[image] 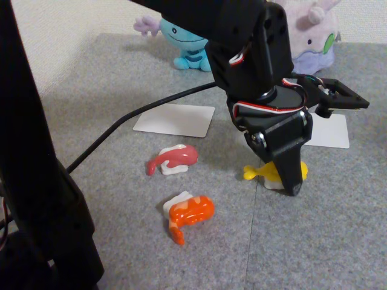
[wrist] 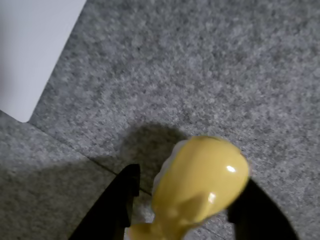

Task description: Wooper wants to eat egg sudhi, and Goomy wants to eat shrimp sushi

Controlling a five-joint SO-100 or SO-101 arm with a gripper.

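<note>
The yellow egg sudhi [image: 251, 173] lies on the grey mat, right of centre in the fixed view, its tail pointing left. My black gripper [image: 284, 181] comes down over it. In the wrist view the egg sudhi [wrist: 200, 180] fills the gap of the gripper [wrist: 190, 177], with a black finger close against each side. The orange shrimp sushi [image: 192, 211] lies on the mat in front, to the left. Wooper [image: 181, 39], the blue plush, sits at the back left of the arm. Goomy [image: 311, 30], the lilac plush, sits at the back right. The arm partly hides both.
A pink-red sushi [image: 174, 158] lies left of the gripper. One white card [image: 175, 119] lies before Wooper, another white card [image: 329, 130] before Goomy; a card corner [wrist: 30, 50] is also in the wrist view. A black cable [image: 133, 118] crosses the mat. A dark post [image: 30, 181] stands at the left edge.
</note>
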